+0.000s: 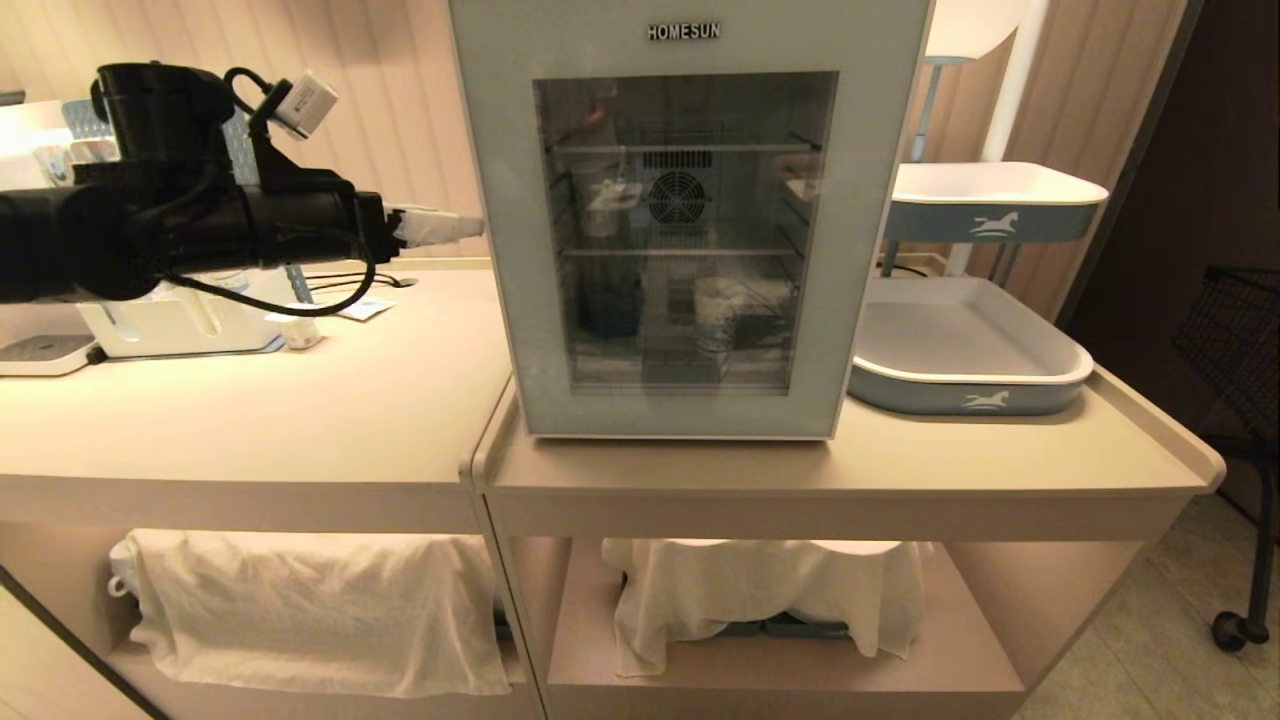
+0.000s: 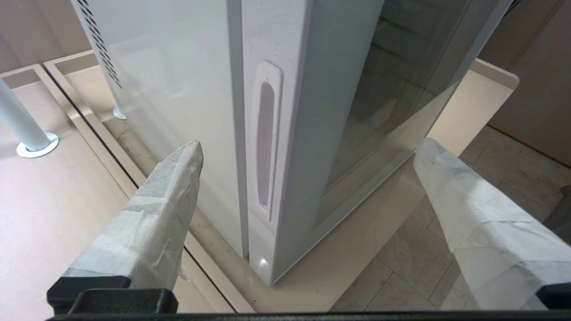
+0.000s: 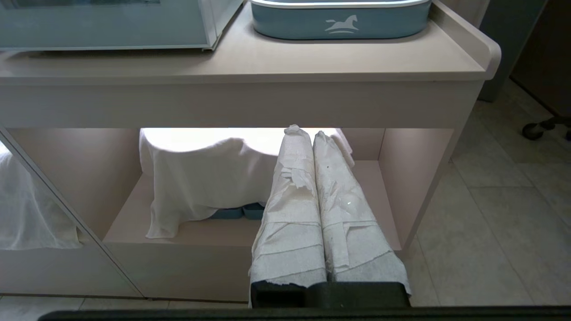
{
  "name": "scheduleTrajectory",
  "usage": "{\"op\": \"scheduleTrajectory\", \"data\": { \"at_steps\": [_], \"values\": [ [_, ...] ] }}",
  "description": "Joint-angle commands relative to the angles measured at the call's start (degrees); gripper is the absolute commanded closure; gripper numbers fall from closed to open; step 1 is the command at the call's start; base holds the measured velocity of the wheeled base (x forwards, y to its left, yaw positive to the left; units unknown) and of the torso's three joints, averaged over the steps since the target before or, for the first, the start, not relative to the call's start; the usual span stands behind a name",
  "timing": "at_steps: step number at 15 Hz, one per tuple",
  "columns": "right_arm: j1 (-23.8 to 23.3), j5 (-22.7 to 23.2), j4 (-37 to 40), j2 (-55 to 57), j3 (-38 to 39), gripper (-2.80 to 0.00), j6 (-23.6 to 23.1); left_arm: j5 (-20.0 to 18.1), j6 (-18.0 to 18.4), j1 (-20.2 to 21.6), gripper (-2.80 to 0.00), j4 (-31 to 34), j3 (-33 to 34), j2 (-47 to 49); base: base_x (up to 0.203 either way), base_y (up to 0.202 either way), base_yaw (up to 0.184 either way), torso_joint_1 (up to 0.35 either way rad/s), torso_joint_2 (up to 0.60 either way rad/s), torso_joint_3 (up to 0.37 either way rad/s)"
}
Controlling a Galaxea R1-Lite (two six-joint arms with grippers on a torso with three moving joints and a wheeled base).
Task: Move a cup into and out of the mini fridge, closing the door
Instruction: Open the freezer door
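"HOMESUN" stands on the door (image 1: 690,35) of the mini fridge (image 1: 480,150).

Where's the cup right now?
In the head view the cup stands inside the mini fridge, on its lower level behind the closed door, right of a dark container.

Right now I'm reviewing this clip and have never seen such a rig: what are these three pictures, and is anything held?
A two-armed robot faces a counter. One picture comes from its head, the others from cameras behind each gripper. The mini fridge stands shut, and a cup shows through the door. The left gripper is open and empty, beside the fridge's side handle. The right gripper hangs shut and empty, low before the shelf with a white cloth. A blue tray sits beside the fridge.
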Motion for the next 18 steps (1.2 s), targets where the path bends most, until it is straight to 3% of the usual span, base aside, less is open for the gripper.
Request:
{"op": "scheduleTrajectory", "data": {
  "at_steps": [1, 18],
  "values": [
    [0.0, 0.02, -0.02, 0.0, 0.01, 0.0, -0.04, -0.26, -0.07, -0.13, -2.8, -0.05, -0.66, 0.92, 0.0, 0.0, 0.0, 0.0, 0.0, 0.0],
    [0.03, 0.0, -0.02, 0.0, 0.01, 0.0, -0.04, -0.19, -0.89, -4.77, -2.8, -0.31, -1.89, 3.39, 0.0, 0.0, 0.0, 0.0, 0.0, 0.0]
  ]
}}
